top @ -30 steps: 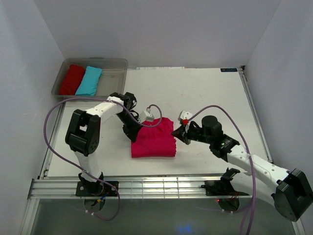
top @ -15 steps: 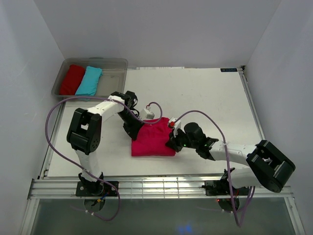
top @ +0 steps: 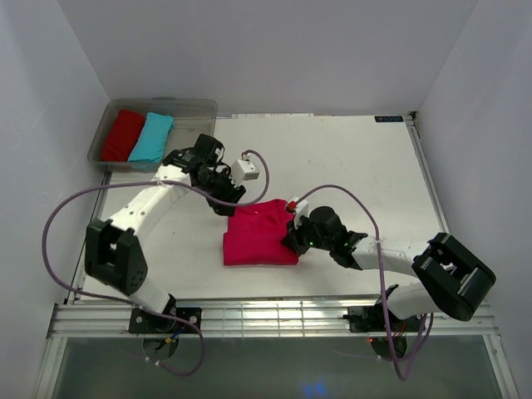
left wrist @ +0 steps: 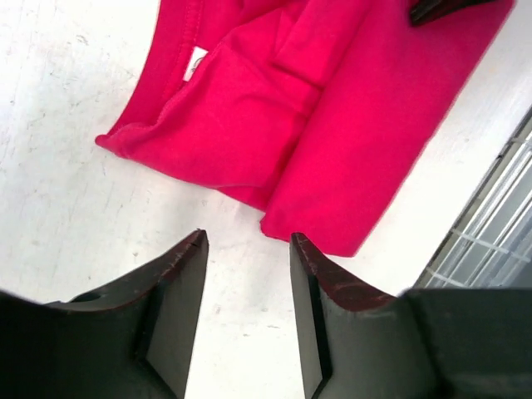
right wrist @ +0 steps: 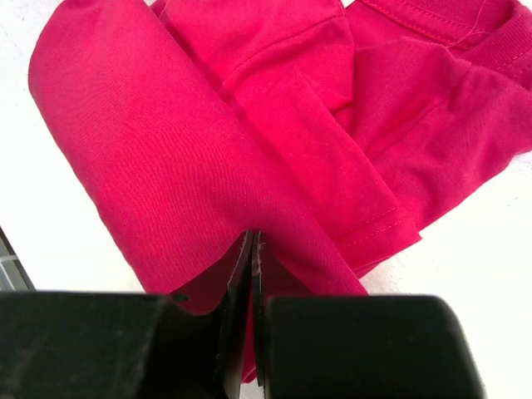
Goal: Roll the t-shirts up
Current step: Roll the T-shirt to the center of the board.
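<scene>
The magenta-pink t-shirt (top: pixel 256 237) lies folded into a rough rectangle on the white table. My left gripper (top: pixel 228 198) is open and empty, hovering just off the shirt's far left corner. In the left wrist view the gripper (left wrist: pixel 247 238) has bare table between its fingers and the shirt (left wrist: pixel 332 108) lies beyond them. My right gripper (top: pixel 289 241) is at the shirt's right edge. In the right wrist view it (right wrist: pixel 252 238) is shut on top of the shirt (right wrist: pixel 191 141), and the cloth lies smooth at the fingertips.
A clear bin (top: pixel 158 103) stands at the back left, holding a red cloth bundle (top: pixel 123 135) and a turquoise cloth bundle (top: pixel 151 137). A metal rail (top: pixel 274 316) runs along the table's near edge. White walls close in on the left, right and back.
My left gripper has left the shirt's left edge and moved back, away from the shirt. My right gripper has come down onto the shirt's right edge.
</scene>
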